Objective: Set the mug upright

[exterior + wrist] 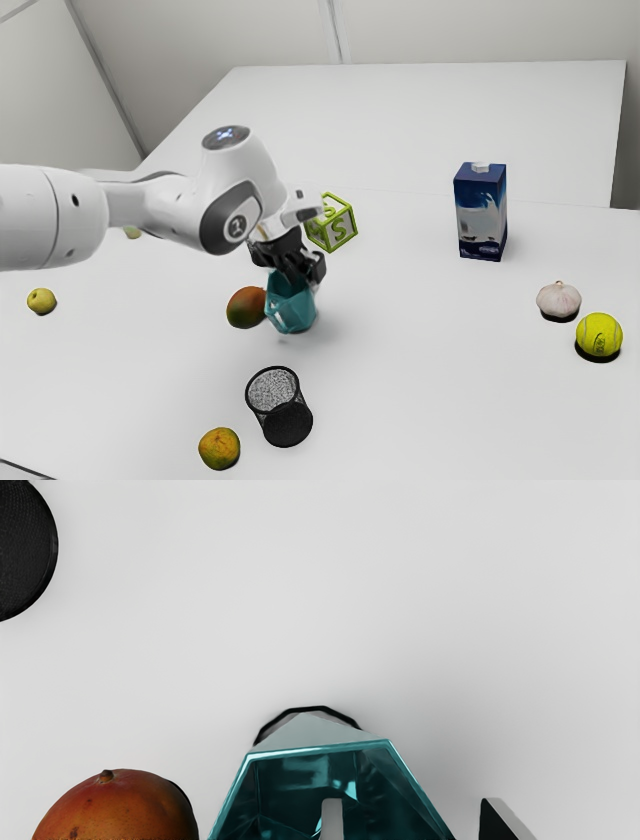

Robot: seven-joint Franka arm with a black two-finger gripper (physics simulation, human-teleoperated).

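The teal mug (290,309) is seen at the mango's (245,308) right in the exterior view; its likely stiff, slippery wall is best pinched by the claw (408,805), spread across the rim.

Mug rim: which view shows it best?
The wrist view: it looks into the mug, so the rim stands out against the dark inside, though the bottom edge cuts it off. The exterior view gives mostly the mug's outer side, its top partly hidden by the fingers.
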